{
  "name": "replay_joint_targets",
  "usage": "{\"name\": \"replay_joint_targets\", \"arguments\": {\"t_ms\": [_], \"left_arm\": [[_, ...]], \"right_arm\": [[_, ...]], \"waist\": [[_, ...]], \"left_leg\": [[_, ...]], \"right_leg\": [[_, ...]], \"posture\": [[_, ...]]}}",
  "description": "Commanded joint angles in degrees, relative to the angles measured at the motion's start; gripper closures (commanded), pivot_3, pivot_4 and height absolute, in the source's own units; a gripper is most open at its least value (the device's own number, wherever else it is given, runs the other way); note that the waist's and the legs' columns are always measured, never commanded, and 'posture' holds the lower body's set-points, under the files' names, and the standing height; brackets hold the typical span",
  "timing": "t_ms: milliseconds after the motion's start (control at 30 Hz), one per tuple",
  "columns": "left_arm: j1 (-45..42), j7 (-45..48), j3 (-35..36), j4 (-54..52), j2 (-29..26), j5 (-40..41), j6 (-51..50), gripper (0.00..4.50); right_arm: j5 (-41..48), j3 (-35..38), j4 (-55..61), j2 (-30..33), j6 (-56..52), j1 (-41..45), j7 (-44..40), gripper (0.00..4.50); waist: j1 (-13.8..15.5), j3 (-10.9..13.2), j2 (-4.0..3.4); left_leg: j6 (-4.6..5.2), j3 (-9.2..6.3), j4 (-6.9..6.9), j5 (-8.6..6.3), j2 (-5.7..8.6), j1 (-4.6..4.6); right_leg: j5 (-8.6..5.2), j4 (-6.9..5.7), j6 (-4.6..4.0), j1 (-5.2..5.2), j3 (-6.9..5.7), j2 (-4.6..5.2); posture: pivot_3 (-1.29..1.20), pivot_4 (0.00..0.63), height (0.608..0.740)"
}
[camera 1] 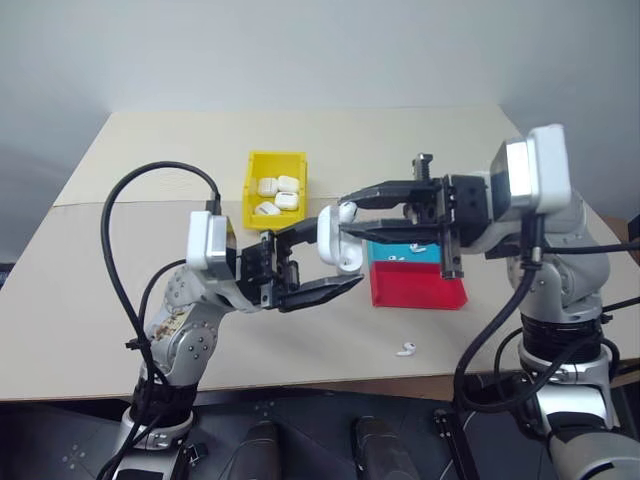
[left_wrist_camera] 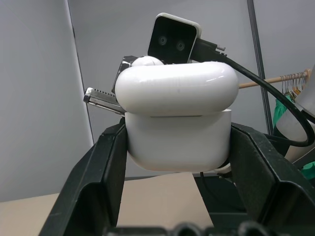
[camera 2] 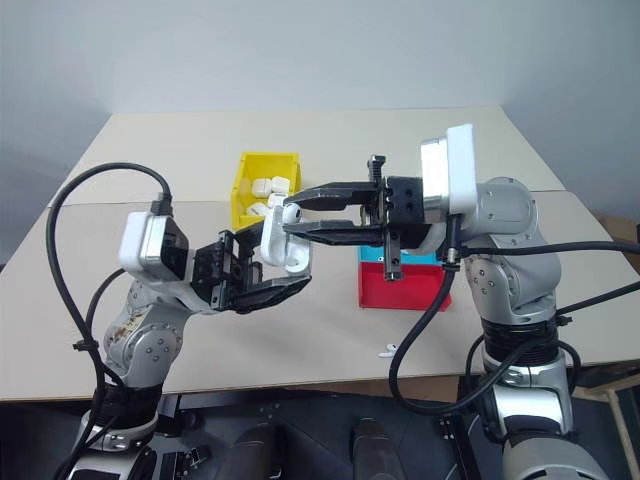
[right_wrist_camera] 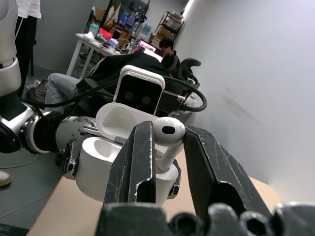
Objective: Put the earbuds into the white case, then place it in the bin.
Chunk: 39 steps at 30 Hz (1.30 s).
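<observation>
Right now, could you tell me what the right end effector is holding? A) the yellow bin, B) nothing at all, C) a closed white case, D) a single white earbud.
D: the right end effector pinches one earbud between its black fingers, just above the open white case that the left end effector grips.

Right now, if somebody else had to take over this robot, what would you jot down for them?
Left gripper: shut on the white case, lid flipped open, held above the table.
Right gripper: shut on one earbud, at the case's opening, not yet seated.
Another earbud lies on the table in front of the red tray.
The yellow bin already holds several white cases.
Left: seat the earbuds, shut the lid, put the case in the bin.
</observation>
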State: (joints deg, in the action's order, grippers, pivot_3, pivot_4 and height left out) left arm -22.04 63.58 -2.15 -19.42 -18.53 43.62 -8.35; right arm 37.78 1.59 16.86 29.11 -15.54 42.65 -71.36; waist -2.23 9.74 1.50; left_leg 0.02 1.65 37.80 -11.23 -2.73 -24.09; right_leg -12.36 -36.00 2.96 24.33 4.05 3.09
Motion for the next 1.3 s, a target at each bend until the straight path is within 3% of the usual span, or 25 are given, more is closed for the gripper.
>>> {"name": "replay_joint_targets", "arguments": {"t_ms": [33, 167, 333, 467, 567, 700, 800, 933, 1133, 1300], "left_arm": [[-0.6, 0.15, 0.47, -1.88, 0.43, 0.39, 1.33, 1.72], [-0.77, 0.27, 0.45, -1.56, 0.48, 0.05, 1.2, 1.72], [-0.46, 0.34, 0.5, -0.97, 0.0, -1.68, 1.86, 1.72], [3.13, 4.87, 1.1, 4.47, -3.79, -9.01, 8.96, 1.72], [7.04, 8.15, 1.63, 7.2, -6.86, -11.46, 13.33, 1.72], [11.04, 7.21, 1.54, 6.81, -7.89, -14.08, 15.84, 1.72], [12.45, 7.66, 1.33, 7.51, -8.15, -15.13, 17.83, 1.72], [13.97, 4.49, 0.84, 4.38, -7.75, -14.45, 15.61, 1.72], [15.27, 3.28, 1.0, 2.85, -8.62, -14.13, 15.05, 1.72], [15.41, 2.88, 0.7, 2.98, -9.04, -14.76, 15.65, 1.72]], "right_arm": [[0.66, -0.38, 1.04, 0.81, 0.47, -0.14, -0.69, 2.82], [-1.63, -0.66, 0.21, 1.09, 1.29, 0.29, 1.33, 1.5], [1.52, 2.69, 0.45, 3.96, 2.16, -0.64, -1.53, 1.5], [3.04, 5.48, -4.46, 13.09, -4.07, 1.25, -5.14, 1.5], [-5.77, -0.63, -13.03, 20.34, -7.37, 6.32, -5.82, 1.5], [-22.75, -14.24, -24.06, 23.21, -3.08, 16.08, -9.9, 1.5], [-35.39, -23.62, -34.37, 21.79, 3.64, 23.18, -12.41, 1.5], [-48.45, -33.92, -57.74, 11.35, 7.18, 34.23, -11.58, 1.5], [-57.7, -37.54, -78.86, 3.76, 13.82, 40.25, -5.83, 1.5], [-62.63, -37.87, -87.2, 0.36, 16.59, 41.51, -1.9, 1.5]], "waist": [[0.0, 0.0, 0.0], [-0.02, 0.0, 0.0], [0.03, 0.0, 0.0], [0.18, 0.0, 0.0], [-0.29, 0.01, -0.01], [-0.7, 0.03, -0.02], [-0.51, 0.03, -0.02], [-0.64, 0.04, -0.03], [0.11, 0.05, -0.04], [-0.13, 0.05, -0.05]], "left_leg": [[0.0, 0.0, 0.0, 0.0, 0.0, 0.0], [0.0, 0.0, 0.0, 0.0, 0.0, 0.01], [0.0, 0.0, 0.0, 0.0, 0.0, -0.01], [0.0, 0.0, 0.0, 0.0, 0.02, -0.03], [0.0, 0.09, 0.0, 0.0, 0.02, 0.01], [-0.01, 0.21, -0.03, -0.01, -0.05, 0.02], [-0.01, 0.22, -0.08, -0.01, -0.09, 0.0], [0.0, 0.42, -0.11, -0.02, -0.05, -0.43], [0.01, 0.34, -0.29, -0.01, -0.03, -0.45], [0.01, 0.34, -0.37, -0.01, -0.02, -0.46]], "right_leg": [[-0.01, 0.0, -0.01, 0.0, 0.0, 0.0], [-0.02, 0.0, -0.03, 0.01, 0.0, 0.0], [-0.03, 0.01, -0.04, 0.0, 0.0, 0.0], [-0.03, 0.06, -0.05, 0.0, 0.0, 0.02], [-0.22, 0.09, -0.46, 0.04, 0.02, 0.07], [-0.2, 0.03, -0.5, 0.21, 0.07, 0.1], [-0.21, 0.0, -0.53, 0.31, 0.03, 0.08], [0.27, -0.05, -0.55, 0.8, 0.16, 0.12], [0.25, -0.06, -0.6, 0.82, 0.08, 0.11], [0.25, -0.05, -0.6, 0.84, 0.08, 0.1]], "posture": [[0.0, 0.15, 0.74], [0.0, 0.15, 0.74], [0.0, 0.15, 0.74], [0.0, 0.15, 0.74], [0.0, 0.15, 0.74], [0.0, 0.15, 0.74], [0.0, 0.15, 0.74], [0.0, 0.15, 0.74], [0.0, 0.15, 0.74], [0.0, 0.15, 0.74]]}}
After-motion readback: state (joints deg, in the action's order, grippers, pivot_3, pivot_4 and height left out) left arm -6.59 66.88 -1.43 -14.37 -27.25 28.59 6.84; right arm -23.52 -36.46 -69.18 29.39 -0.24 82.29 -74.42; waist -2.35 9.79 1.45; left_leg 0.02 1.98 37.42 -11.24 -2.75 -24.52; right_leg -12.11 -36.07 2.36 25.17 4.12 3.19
